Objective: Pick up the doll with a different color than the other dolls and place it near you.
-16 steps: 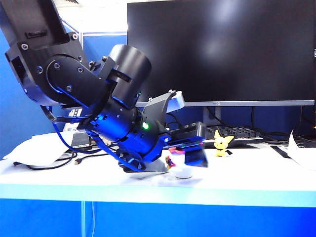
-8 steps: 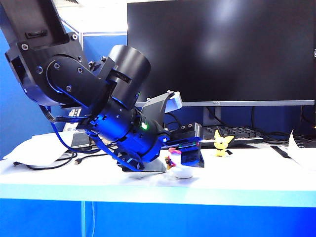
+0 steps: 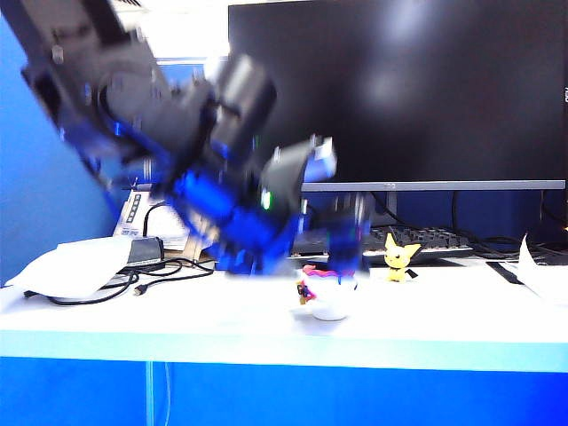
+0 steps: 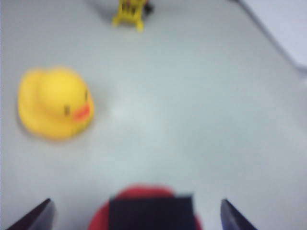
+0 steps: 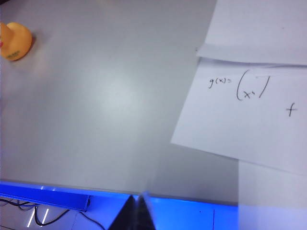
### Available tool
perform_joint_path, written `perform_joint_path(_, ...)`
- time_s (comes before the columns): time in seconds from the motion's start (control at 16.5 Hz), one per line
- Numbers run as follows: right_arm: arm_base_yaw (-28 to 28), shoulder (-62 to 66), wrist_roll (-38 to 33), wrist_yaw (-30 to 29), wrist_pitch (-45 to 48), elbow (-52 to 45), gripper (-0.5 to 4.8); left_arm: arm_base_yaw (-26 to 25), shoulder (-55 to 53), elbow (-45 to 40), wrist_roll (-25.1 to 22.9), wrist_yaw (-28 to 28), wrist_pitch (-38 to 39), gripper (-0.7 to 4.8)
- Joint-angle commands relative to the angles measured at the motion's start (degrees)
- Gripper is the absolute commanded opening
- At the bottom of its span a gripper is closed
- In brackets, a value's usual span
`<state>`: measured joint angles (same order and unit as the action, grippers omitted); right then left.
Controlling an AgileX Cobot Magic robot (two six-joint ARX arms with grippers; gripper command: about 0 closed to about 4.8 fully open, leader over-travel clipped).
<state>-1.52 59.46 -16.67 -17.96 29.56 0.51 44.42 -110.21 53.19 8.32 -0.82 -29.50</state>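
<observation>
White doll [image 3: 329, 295] with the red scalloped rim stands upright on the bench [image 3: 177, 324], close to the front edge, a little right of centre in the exterior view. The two yellow dolls stand apart from it: the pointy-eared figure [image 3: 400, 258] farther back and to its right, and the duck [image 4: 55, 104] on open bench, seen only by the wrist cameras.

Left end effector [image 3: 346, 253] sits just above and behind the white doll in the exterior view, heavily motion-blurred. In the left wrist view its fingers are spread wide, one tip [image 4: 36, 216] in each lower corner of the frame, with the doll's dark top and red rim [image 4: 146, 211] between them. Jaws open, nothing gripped; whether a pad touches the doll I cannot tell.

Right end effector [image 5: 136, 213] shows only as a dark blurred tip over the bench edge, beside a handwritten sheet of paper [image 5: 249, 115]. It is closed, holding nothing.

Step in hand, as I judge it: the doll looks to be already set near the front edge, so what remains is getting the left arm clear of it.

Notes for doing it well:
- Keep the fingers at full spread while they are alongside the doll.
- Move up and away along the finger axis, not sideways; the doll is small and likely light, so a glancing pad would tip it.
- Avoid sweeping toward the pointy-eared figure.
- Right arm stays parked.
</observation>
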Motion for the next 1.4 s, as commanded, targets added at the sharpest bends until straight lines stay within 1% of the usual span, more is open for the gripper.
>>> perform_joint_path(0.06,0.02,-0.15,0.2,0.02,0.68,0.07,-0.05,-0.09,2.12,1.84,-1.4,0.2,1.11,4.79)
perform_joint_path(0.18,0.02,-0.15,0.2,0.02,0.66,0.07,-0.05,-0.09,3.78,2.97,-2.03,0.31,3.48,4.79)
perform_joint_path(0.24,0.02,-0.15,0.2,0.02,0.68,0.07,-0.05,-0.09,5.75,3.02,-2.43,2.01,4.85,4.79)
perform_joint_path(0.36,0.02,-0.15,0.2,0.02,0.66,0.07,-0.05,-1.73,12.74,3.02,-6.08,4.76,11.52,4.79)
perform_joint_path(0.42,0.02,-0.15,0.2,0.02,0.68,0.07,-0.05,-3.58,17.0,2.89,-6.16,4.17,15.04,4.79)
perform_joint_path(0.49,0.02,-0.15,0.2,0.02,0.66,0.07,-0.05,-6.47,22.51,2.78,-6.14,0.26,18.56,4.6)
perform_joint_path(0.55,0.02,-0.15,0.2,0.02,0.68,0.07,-0.05,-8.39,26.12,2.47,-6.19,-3.13,19.76,3.43)
perform_joint_path(0.61,0.02,-0.15,0.2,0.02,0.66,0.07,-0.05,-10.36,30.62,2.1,-6.25,-5.88,21.27,1.71)
perform_joint_path(0.67,0.02,-0.15,0.2,0.0,0.66,0.07,-0.05,-11.58,34.62,1.97,-6.43,-6.03,23.61,0.47)
perform_joint_path(0.73,0.02,-0.13,0.17,0.04,0.66,0.07,-0.05,-12.44,40.0,0.68,-6.64,-5.46,26.53,0.34)
perform_joint_path(0.85,0.02,-0.15,0.2,-0.15,0.66,0.07,-0.05,-12.48,45.92,-2.1,-7.08,-4.44,31.41,0.31)
perform_joint_path(0.91,0.02,-0.15,0.2,0.02,0.66,0.07,-0.05,-12.48,49.68,-4.92,-7.04,-3.21,33.77,0.25)
perform_joint_path(1.03,0.02,-0.15,0.2,0.0,0.66,0.07,-0.05,-12.48,57.35,-11.69,-5.49,-1.31,34.23,0.24)
perform_joint_path(1.09,0.02,-0.15,0.2,0.04,0.68,0.07,-0.05,-12.48,63.3,-15.8,-3.91,1.64,35.28,0.24)
perform_joint_path(1.21,0.02,-0.15,0.2,-0.02,0.66,0.07,-0.05,-12.48,72.91,-21.75,-2.03,2.54,36.74,0.25)
perform_joint_path(1.27,0.02,-0.15,0.2,-0.07,0.66,0.07,-0.05,-12.48,79.43,-25.03,-1.44,4.24,39.26,0.25)
perform_joint_path(1.4,0.02,-0.15,0.2,0.02,0.68,0.07,-0.05,-12.48,87.38,-29.2,-0.15,6.14,42.07,0.25)
